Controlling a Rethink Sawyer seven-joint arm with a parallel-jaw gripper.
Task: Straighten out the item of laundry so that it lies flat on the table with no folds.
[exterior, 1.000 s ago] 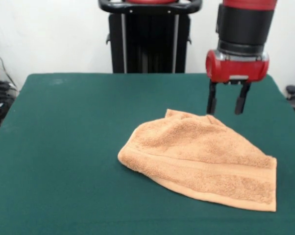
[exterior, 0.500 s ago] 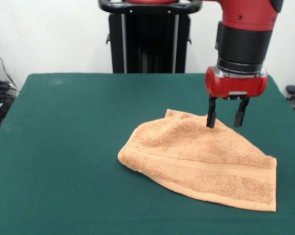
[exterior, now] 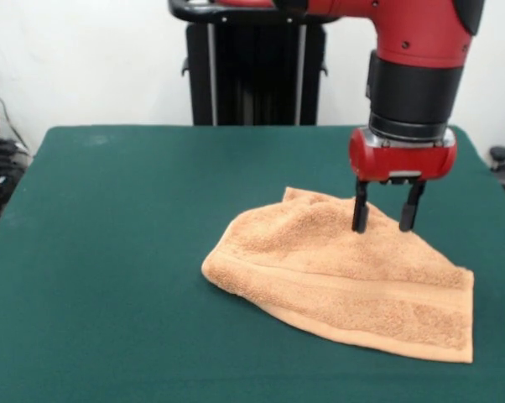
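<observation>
Spread apart, the gripper's [exterior: 385, 218] two short black fingers [exterior: 360, 211] point straight down over the far edge of the towel [exterior: 341, 273], with cloth showing in the gap between them; whether their tips touch the pile or how far above it they are cannot be told. Above them sits a glossy red wrist housing [exterior: 402, 157] and a black cylindrical arm segment [exterior: 414, 92].

That towel is orange-tan terry, fuzzy and looped, lying right of centre on the table [exterior: 118, 252]. It is folded over itself into a rough wedge: rounded and thick at its left end, ending in a square corner at the right near the table's edge. A flat woven band runs along its near side, and its far corner is rumpled into small ridges.

Dark green felt-like cloth covers the table. Behind it stands the black pedestal [exterior: 257, 63] against a white wall [exterior: 85, 59].
</observation>
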